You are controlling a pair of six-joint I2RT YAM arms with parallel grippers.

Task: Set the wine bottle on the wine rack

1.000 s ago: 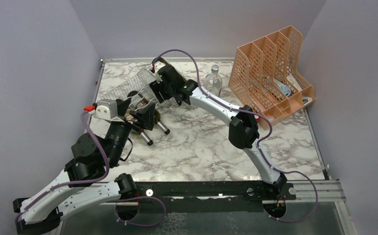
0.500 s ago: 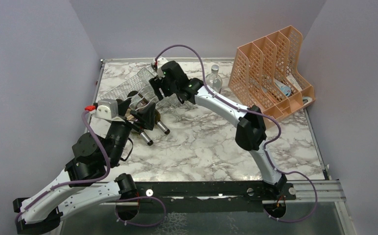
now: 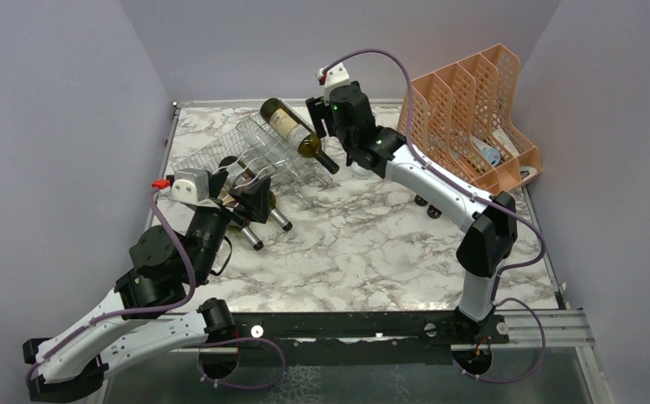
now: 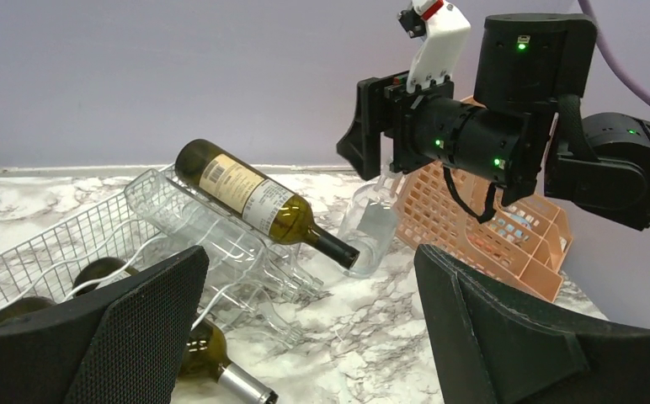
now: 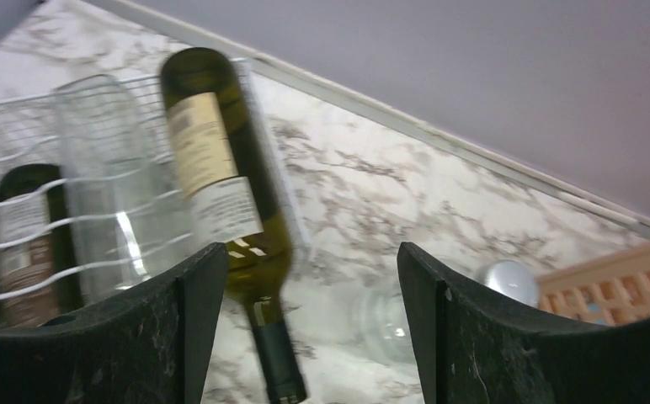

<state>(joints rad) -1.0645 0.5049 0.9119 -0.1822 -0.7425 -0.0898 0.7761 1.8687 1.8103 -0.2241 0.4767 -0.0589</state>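
Observation:
The wine bottle [image 3: 290,130], dark green with a cream label, lies on top of the white wire wine rack [image 3: 212,154], resting on clear bottles, its neck sloping down to the right past the rack's edge. It also shows in the left wrist view [image 4: 254,202] and in the right wrist view [image 5: 221,194]. My right gripper [image 3: 317,118] is open and empty, up and to the right of the bottle's neck, apart from it. My left gripper [image 3: 250,198] is open and empty at the rack's near side.
Two dark bottles with silver caps [image 3: 254,240] poke out of the rack's near edge. A clear bottle with a silver cap [image 4: 372,223] stands right of the rack. The peach-orange file holder [image 3: 469,126] stands at the back right. Walls close the left, back and right.
My right gripper has pulled away from the rack, up and to the right, and the wine bottle it covered now lies bare on top of the rack. The left arm has barely moved.

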